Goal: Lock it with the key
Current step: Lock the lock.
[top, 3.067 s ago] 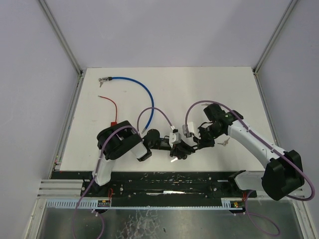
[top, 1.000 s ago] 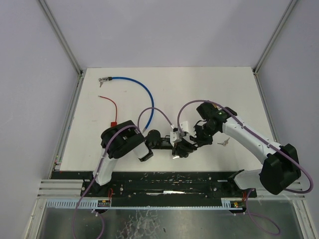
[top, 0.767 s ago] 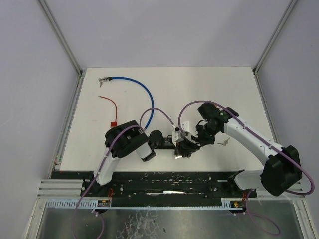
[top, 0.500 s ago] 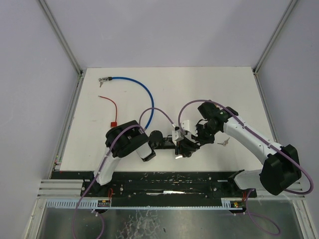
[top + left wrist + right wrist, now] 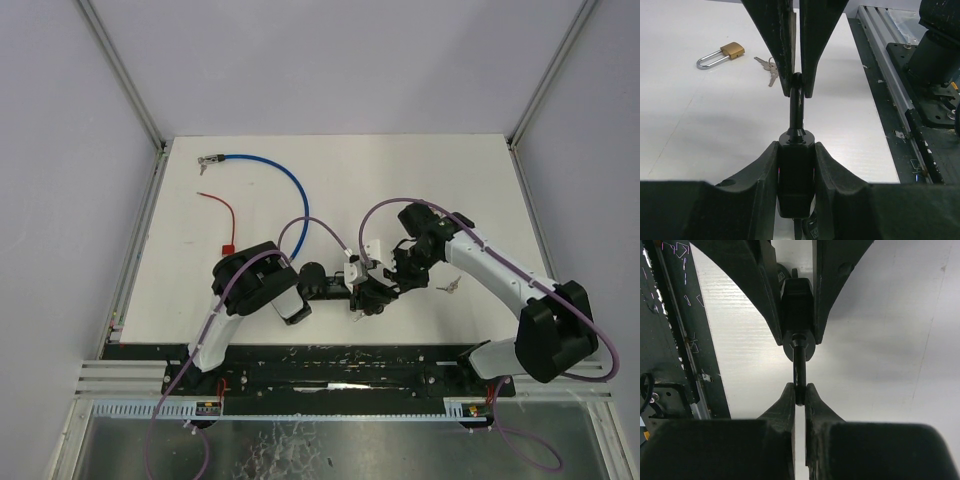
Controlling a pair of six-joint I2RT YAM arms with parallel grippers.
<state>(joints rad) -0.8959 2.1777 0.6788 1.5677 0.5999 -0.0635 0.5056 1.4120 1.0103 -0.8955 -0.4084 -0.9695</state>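
On the left of the white table (image 5: pixel 400 190), a blue cable (image 5: pixel 285 180) curves from the far corner toward the middle, with a red tie (image 5: pixel 225 215) beside it, both well apart from the arms. Near the front edge, the left gripper (image 5: pixel 796 147) is clamped on the body of a black padlock (image 5: pixel 796 180), its fingers (image 5: pixel 765 170) set narrowly apart and pressed against both sides of the lock, which is held off the surface. A slim black stem (image 5: pixel 799 367) runs from the lock to the right gripper (image 5: pixel 799 390). That gripper's fingers (image 5: pixel 785 405) are almost together and pinch the stem's end; the pictures do not settle whether the stem is shackle or key. A brass padlock (image 5: pixel 720 54) lies on the table behind the meeting point, with a bunch of keys (image 5: pixel 767 67) just beside it. Compared with three seconds ago, the joined grippers sit in almost the same place and the right arm has folded in closer, while the last second shows both grips unchanged. The dark base rail (image 5: pixel 340 365) runs just in front of the grippers, and the loose keys lie close on the right. The widest stretch of bare tabletop is toward the far edge and the right-hand wall.
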